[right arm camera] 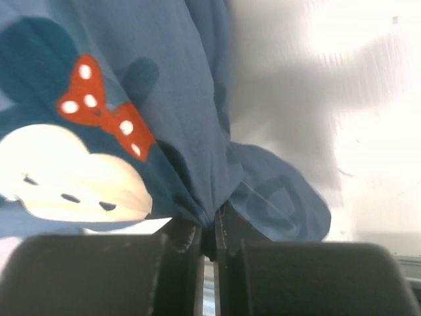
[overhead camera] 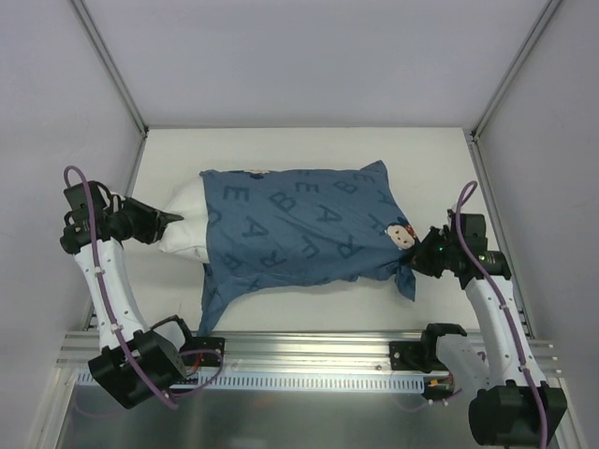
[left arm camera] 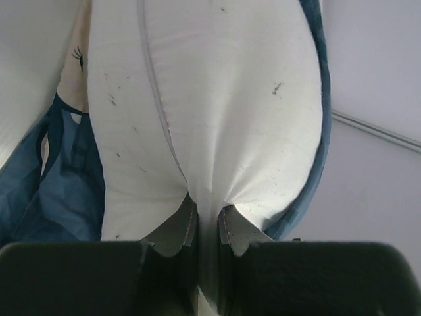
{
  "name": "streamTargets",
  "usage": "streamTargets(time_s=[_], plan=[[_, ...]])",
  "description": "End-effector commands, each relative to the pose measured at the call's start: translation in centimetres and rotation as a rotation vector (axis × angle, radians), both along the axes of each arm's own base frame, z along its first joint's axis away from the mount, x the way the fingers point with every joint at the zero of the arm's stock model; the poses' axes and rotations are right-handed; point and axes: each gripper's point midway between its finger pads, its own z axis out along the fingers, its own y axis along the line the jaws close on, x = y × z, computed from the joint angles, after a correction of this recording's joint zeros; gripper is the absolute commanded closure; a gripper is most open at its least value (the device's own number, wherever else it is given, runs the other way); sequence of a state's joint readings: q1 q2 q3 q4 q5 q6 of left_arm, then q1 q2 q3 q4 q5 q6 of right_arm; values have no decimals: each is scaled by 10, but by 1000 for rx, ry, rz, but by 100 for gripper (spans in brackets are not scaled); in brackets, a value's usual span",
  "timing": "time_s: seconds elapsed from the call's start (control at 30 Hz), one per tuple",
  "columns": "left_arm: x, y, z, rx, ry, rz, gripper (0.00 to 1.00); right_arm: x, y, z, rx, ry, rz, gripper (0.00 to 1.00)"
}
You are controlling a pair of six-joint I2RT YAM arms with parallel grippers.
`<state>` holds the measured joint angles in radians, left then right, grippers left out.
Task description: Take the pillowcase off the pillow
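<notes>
The blue pillowcase [overhead camera: 299, 229], printed with darker letters and a cartoon mouse face [overhead camera: 401, 233], lies across the table and covers most of the white pillow [overhead camera: 183, 224]. The pillow's left end sticks out of the case. My left gripper [overhead camera: 173, 219] is shut on that bare white end; in the left wrist view the pillow [left arm camera: 217, 112] bunches into a pinch between the fingers of the left gripper [left arm camera: 208, 217]. My right gripper [overhead camera: 418, 259] is shut on the pillowcase's right corner, where blue fabric [right arm camera: 197, 118] gathers into the closed right gripper [right arm camera: 210, 220].
White enclosure walls with metal corner posts [overhead camera: 112, 65] surround the table on three sides. The slotted rail [overhead camera: 309, 360] with both arm bases runs along the near edge. A loose flap of the pillowcase [overhead camera: 213, 295] hangs toward the rail at the lower left.
</notes>
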<state>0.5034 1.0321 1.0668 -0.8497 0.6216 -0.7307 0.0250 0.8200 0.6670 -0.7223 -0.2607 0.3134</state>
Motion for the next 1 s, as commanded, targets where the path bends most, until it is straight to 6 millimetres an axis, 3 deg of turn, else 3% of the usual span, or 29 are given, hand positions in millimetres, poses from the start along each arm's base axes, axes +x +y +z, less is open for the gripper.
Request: streamTargets(time_s=[0.0, 0.03, 0.13, 0.17, 0.23, 0.27, 0.33, 0.43, 0.47, 0.5, 0.57, 0.6, 0.7, 0.8, 0.83, 0.9, 0.97], plan=[[24, 52, 35, 152, -172, 119, 100, 21, -41, 34, -98, -40, -175, 99], [25, 59, 36, 148, -170, 138, 100, 34, -47, 57, -95, -95, -207, 99], [30, 67, 50, 137, -197, 147, 100, 52, -68, 90, -107, -154, -276, 99], [32, 68, 60, 137, -215, 152, 100, 61, -75, 117, -102, -220, -297, 99], [36, 65, 69, 101, -230, 146, 100, 71, -91, 141, -63, -265, -356, 99], [38, 64, 82, 98, -255, 145, 100, 76, -96, 166, -65, -324, -368, 99], [39, 64, 99, 112, -294, 140, 100, 80, -101, 182, -66, -336, -380, 99], [37, 61, 108, 129, -321, 127, 100, 82, -90, 182, -11, -368, -350, 99], [36, 61, 104, 126, -314, 128, 100, 82, -86, 175, 2, -366, -338, 99], [35, 60, 101, 125, -309, 130, 100, 78, -83, 148, 15, -311, -329, 97], [31, 60, 83, 120, -270, 140, 100, 66, -84, 119, -17, -252, -320, 91], [29, 58, 77, 117, -261, 140, 100, 54, -86, 87, -41, -172, -324, 99], [22, 54, 52, 93, -215, 142, 100, 35, -80, 48, -36, -111, -313, 99], [14, 48, 31, 84, -182, 141, 100, 27, -70, 38, -18, -129, -274, 99], [10, 46, 16, 72, -154, 138, 100, 21, -66, 26, -19, -106, -249, 99], [5, 46, 6, 87, -137, 142, 100, 11, -64, 11, -34, -53, -235, 76], [3, 47, -1, 98, -122, 141, 100, 4, -62, -4, -35, -11, -233, 45]])
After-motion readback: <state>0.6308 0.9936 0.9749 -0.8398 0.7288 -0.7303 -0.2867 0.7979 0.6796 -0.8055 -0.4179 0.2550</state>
